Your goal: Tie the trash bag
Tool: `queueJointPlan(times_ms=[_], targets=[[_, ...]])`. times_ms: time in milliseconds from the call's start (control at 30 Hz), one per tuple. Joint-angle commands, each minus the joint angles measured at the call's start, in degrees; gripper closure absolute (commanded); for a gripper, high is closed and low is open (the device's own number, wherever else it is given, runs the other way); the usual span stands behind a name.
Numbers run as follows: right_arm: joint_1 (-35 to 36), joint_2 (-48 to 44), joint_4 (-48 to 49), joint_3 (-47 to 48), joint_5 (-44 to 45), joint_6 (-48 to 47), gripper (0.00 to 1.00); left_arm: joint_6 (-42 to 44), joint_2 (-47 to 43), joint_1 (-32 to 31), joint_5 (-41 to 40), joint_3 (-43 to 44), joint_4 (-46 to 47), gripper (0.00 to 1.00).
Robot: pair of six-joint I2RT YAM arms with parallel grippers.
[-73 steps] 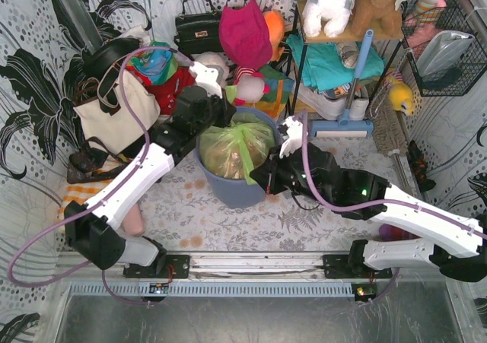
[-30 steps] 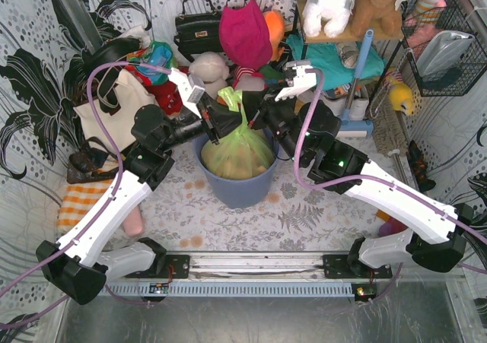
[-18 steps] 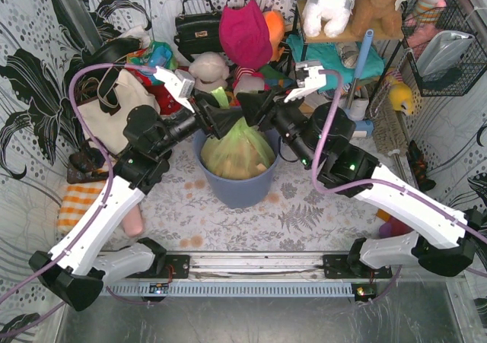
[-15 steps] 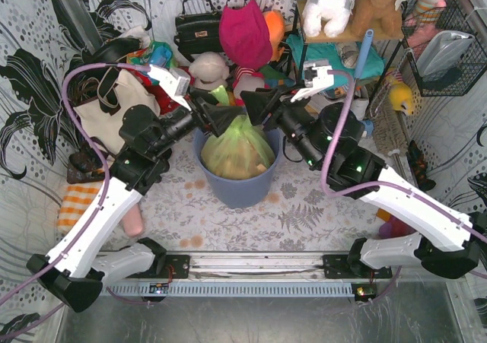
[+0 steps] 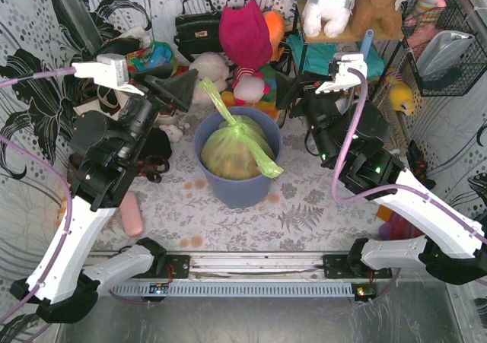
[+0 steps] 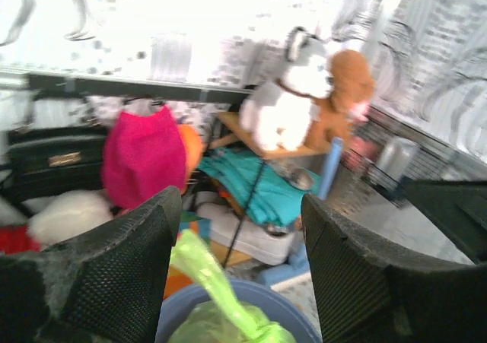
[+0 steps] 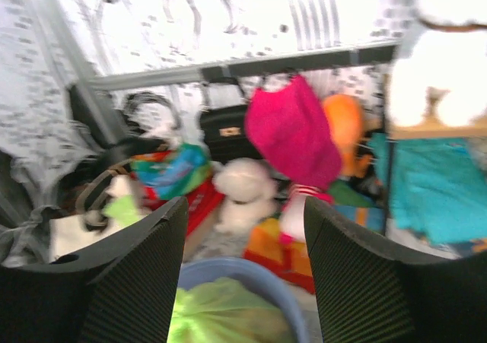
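The lime-green trash bag (image 5: pixel 234 150) sits in the blue-grey bin (image 5: pixel 228 189), its neck gathered into a knot (image 5: pixel 242 128). One tail sticks up to the left and the other hangs over the bin's right rim. My left gripper (image 5: pixel 176 90) hovers open, up and to the left of the bin, holding nothing. In the left wrist view the bag's upright tail (image 6: pixel 204 271) shows between the spread fingers of the left gripper (image 6: pixel 242 271). My right gripper (image 5: pixel 293 93) is open too, up and to the right of the bin. In its wrist view the right gripper (image 7: pixel 243 278) frames the bag (image 7: pixel 221 320) below.
Clutter crowds the back: a black handbag (image 5: pixel 196 27), a magenta cloth (image 5: pixel 245 33), plush toys (image 5: pixel 332 4) on a shelf, a blue-handled mop (image 5: pixel 358 69) and a wire basket (image 5: pixel 449 50). A pink object (image 5: pixel 132 214) lies on the mat left of the bin.
Both grippers were shut on the bag's tails above the bin. They have opened, let go and pulled back up and outward. The bag has settled into the bin.
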Motion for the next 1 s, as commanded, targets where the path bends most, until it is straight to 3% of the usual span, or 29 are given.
queueJointPlan(times_ms=[0, 133, 400, 567, 600, 633, 700, 967], targets=[[-4.12, -2.03, -1.34, -3.67, 6.81, -5.54, 0.36, 0.85, -2.06, 0.24, -19.42, -4.02, -3.02, 0.26], [-11.27, -3.42, -5.4, -8.68, 5.2, -1.32, 0.34, -0.16, -4.13, 0.49, -27.04, -10.93, -3.19, 0.24], [-25.28, -7.64, -8.47, -25.21, -0.2, 6.8, 0.25, -7.01, -9.35, 7.06, -31.19, -28.23, -1.46, 0.22], [-30.88, -8.89, -2.94, -37.14, 1.13, 6.81, 0.12, -11.86, -10.51, 13.76, -27.86, -40.44, -0.18, 0.21], [-31.99, -8.77, -1.82, -39.25, 0.85, 6.94, 0.09, -11.93, -10.5, 14.04, -28.38, -42.95, 1.23, 0.2], [-33.31, -8.29, -1.0, -41.17, 0.39, 7.6, 0.03, -11.94, -10.53, 14.1, -28.95, -45.63, 3.94, 0.11], [-36.27, -7.21, 0.11, -44.6, 0.6, 9.44, 0.03, -12.06, -10.37, 14.14, -30.51, -49.79, 7.27, 0.01], [-44.1, -4.2, 17.27, -60.7, 1.47, 9.31, 0.03, -10.37, -4.09, 14.1, -42.75, -59.51, 18.11, 0.02]])
